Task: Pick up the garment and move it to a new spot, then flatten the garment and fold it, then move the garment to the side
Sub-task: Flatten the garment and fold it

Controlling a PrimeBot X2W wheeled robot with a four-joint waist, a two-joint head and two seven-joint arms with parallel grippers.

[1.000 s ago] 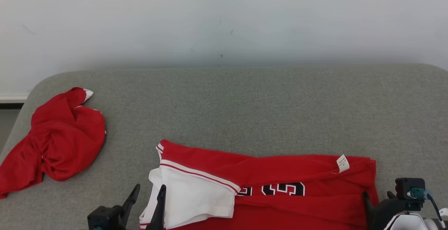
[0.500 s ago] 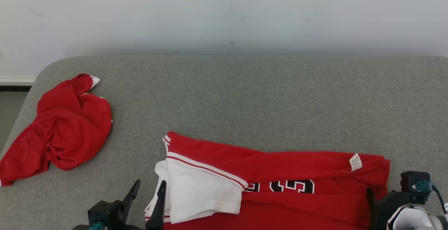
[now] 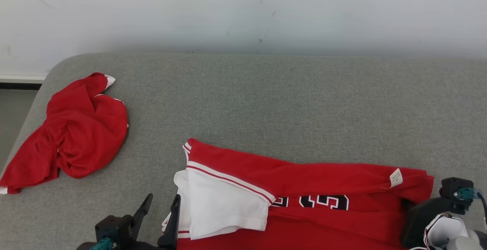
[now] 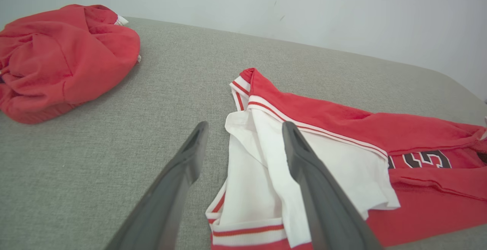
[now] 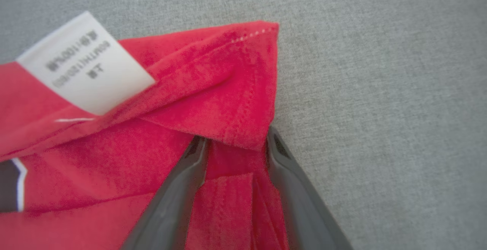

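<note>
Red-and-white jersey (image 3: 323,177), black numerals, folded lengthwise, apparently mostly flat, lower centre-right.

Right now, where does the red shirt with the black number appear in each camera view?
Head view: the shirt lies along the bottom edge, from the centre to the right.
Left wrist view: the shirt lies in the right half.
Right wrist view: its corner with the white label covers the left and lower centre.
Shared landmark: the grey cushion under it.

The table (image 3: 289,101) lies bare from eleven to three o'clock, back to the wall (image 3: 243,10). A crumpled red garment (image 3: 76,128) blocks ten o'clock; the folded jersey (image 3: 312,177) fills six.
</note>
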